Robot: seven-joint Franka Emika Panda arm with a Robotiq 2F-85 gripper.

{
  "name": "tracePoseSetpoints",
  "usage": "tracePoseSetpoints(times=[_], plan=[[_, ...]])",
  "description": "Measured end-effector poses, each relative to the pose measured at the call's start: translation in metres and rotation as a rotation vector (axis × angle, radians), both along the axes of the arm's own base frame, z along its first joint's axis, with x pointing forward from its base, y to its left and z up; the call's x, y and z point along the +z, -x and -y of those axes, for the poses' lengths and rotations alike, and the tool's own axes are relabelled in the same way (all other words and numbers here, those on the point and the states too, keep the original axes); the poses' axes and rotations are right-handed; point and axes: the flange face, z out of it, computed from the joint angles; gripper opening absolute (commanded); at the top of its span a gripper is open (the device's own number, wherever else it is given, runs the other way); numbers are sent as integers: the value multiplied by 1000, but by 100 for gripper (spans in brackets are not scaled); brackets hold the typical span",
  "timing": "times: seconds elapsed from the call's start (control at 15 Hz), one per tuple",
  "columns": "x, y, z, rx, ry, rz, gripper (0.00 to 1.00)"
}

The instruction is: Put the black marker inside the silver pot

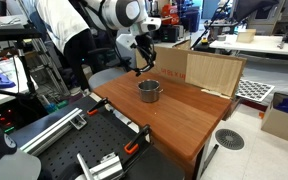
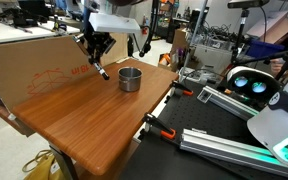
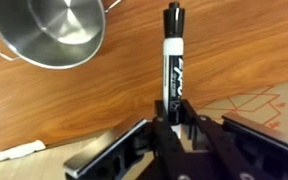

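One black marker [image 3: 172, 55] is all I have to carry, and it is in my grip: a slim, stiff stick with a white labelled barrel and a black end pointing away from my wrist. I judge it light and rigid, so it will not bend or sag. The barrel looks smooth and round, though, so it could twist or slide between flat pads if I squeeze loosely. I hold it near one end, with most of its length standing out beyond the fingers. A hold nearer the middle would swing less, yet this one leaves a long free end to lower into the silver pot [image 3: 52, 35].

My gripper [image 3: 174, 128] is closed down narrow on the marker, the jaws pinching the lower barrel from both sides; they touch nothing else that I can see. In an exterior view the black marker [image 2: 102, 70] hangs tilted from the hand above the wooden table [image 2: 94, 120], just beside the pot and not yet over its mouth. Its tip does not touch the wood. The pot stands upright on the table with nothing showing inside it, and the brown cardboard box [image 1: 214, 70] is behind it. Dropped from height the marker may bounce on the metal, so I would lower it in.
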Motion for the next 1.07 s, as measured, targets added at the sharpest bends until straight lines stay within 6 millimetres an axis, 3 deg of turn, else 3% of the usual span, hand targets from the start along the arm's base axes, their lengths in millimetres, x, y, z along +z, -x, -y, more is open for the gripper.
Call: tracePoseSetpoints(times=[0.6,1.07], plan=[[21,52,34,4,26,111,5],[20,62,60,-37,39,141,5]])
